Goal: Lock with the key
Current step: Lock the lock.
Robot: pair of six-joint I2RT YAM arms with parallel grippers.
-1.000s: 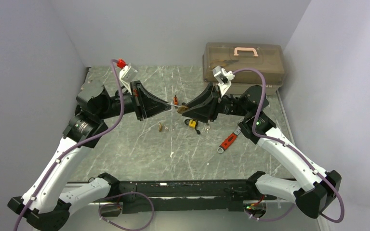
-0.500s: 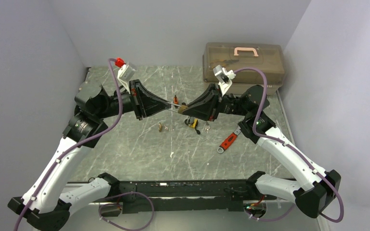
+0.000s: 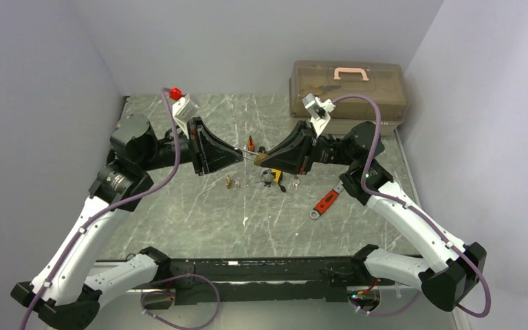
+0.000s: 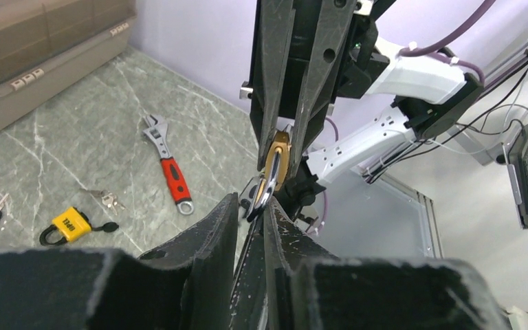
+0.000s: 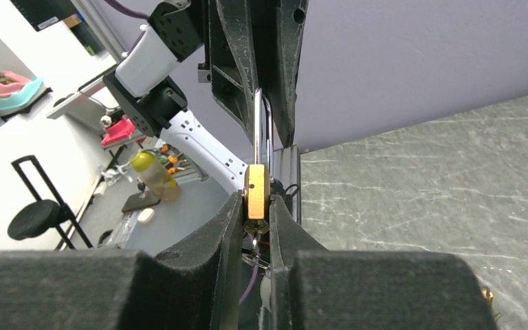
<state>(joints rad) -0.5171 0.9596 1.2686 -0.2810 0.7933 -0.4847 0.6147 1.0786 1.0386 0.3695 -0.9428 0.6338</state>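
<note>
A brass padlock hangs in the air between my two grippers, above the middle of the table. My right gripper is shut on its brass body. A key with a ring sits in the keyhole at the lock's near end, between my right fingers. My left gripper is opening around the silver shackle, and the brass body shows just beyond my left fingertips. The shackle runs from the body into the left gripper's jaws.
On the table lie a yellow padlock, loose keys, a small brass lock, a small orange item and a red-handled wrench. A brown toolbox stands at the back right.
My left arm has shifted slightly to the right, toward the right gripper. My right gripper has closed on the brass padlock, and my left gripper has begun to open.
</note>
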